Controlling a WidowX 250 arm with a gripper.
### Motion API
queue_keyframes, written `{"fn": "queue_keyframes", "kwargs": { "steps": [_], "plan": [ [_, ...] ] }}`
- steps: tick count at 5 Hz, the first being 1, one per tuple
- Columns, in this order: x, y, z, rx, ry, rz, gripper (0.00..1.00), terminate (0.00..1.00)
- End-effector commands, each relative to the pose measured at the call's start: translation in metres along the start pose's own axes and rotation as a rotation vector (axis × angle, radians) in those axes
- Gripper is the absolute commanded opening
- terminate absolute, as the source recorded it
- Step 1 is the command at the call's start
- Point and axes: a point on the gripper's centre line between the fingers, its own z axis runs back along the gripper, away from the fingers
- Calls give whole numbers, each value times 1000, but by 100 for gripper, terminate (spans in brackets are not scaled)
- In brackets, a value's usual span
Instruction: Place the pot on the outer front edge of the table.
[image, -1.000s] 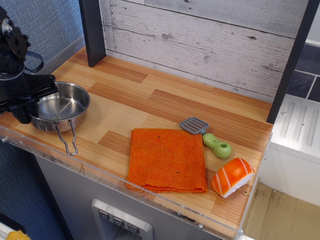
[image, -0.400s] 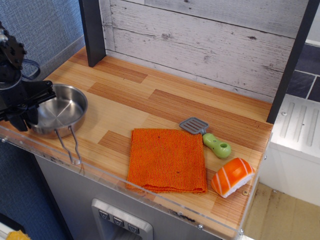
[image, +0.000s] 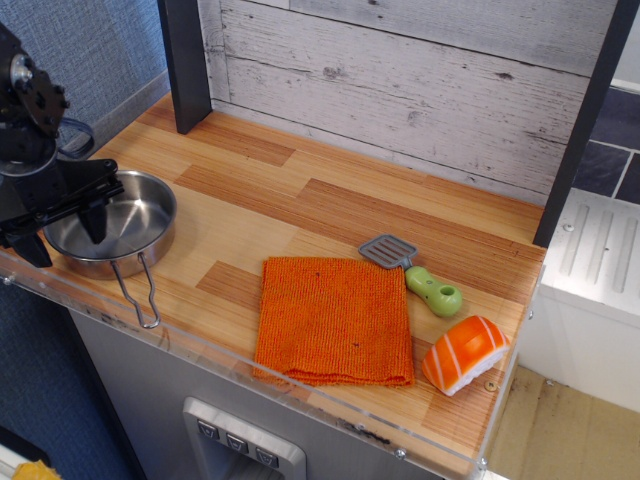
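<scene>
The black robot arm comes in from the left edge of the view, its body raised above the near-left corner of the table (image: 330, 200), with the gripper (image: 62, 232) pointing down. Its two dark fingers (image: 95, 222) are spread apart: one hangs over the inside of the pot (image: 120, 228), the other sits outside the rim on the left, at the table's edge. They straddle the left rim, and neither finger appears pressed against the metal, so the gripper has hold of nothing.

The pot stands flat on the near-left part of the table, just behind the clear acrylic strip (image: 230, 355), its wire loop handle (image: 140, 295) pointing toward the near edge. To its right lies an orange cloth (image: 333, 320), well apart from the pot. Further right are a grey spatula with green handle (image: 415, 272) and a toy salmon sushi piece (image: 463, 353).
</scene>
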Motion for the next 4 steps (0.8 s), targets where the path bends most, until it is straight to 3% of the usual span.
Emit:
{"fn": "queue_keyframes", "kwargs": {
  "steps": [1,2,4],
  "plan": [
    [9,-10,32,-14,-41,-17,100,0],
    [20,-23,59,6,-42,-100,100,0],
    [29,-34,112,-47,-137,-204,100,0]
  ]
}}
